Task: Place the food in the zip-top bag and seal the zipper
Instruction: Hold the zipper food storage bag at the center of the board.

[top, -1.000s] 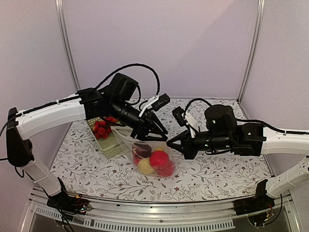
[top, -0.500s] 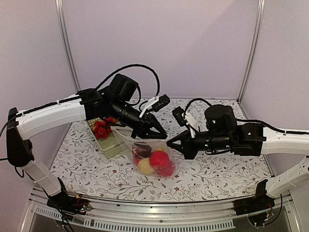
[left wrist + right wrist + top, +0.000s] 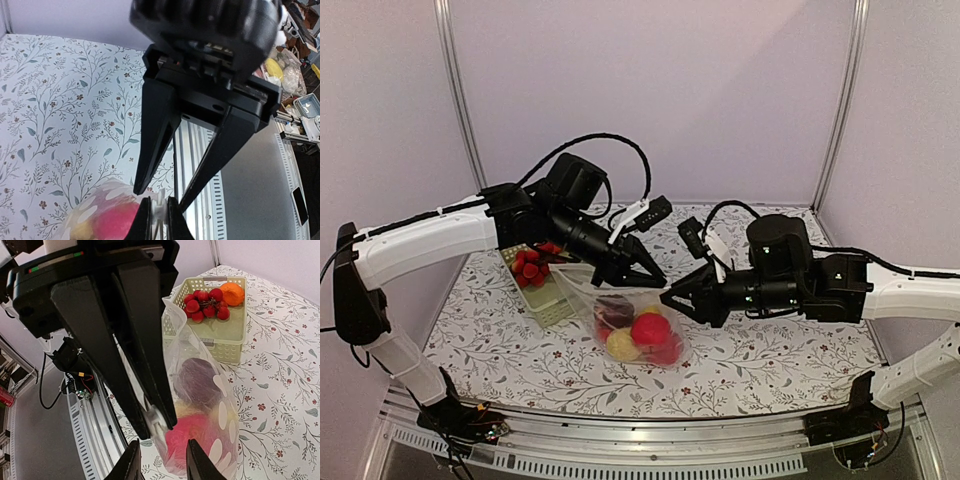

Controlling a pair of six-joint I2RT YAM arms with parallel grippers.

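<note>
Left gripper (image 3: 159,222) clamps the zipper (image 3: 160,199); right gripper (image 3: 162,462), closed a moment ago, now stands parted at the zip-top bag's (image 3: 200,390) edge.

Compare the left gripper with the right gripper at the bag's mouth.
The left gripper is shut, pinching the zipper; the right gripper stands open, clamping nothing. The left gripper sits on the basket side of the zip-top bag; the right gripper faces it from the opposite side. Both point their fingertips at the bag's mouth, above the food.
</note>
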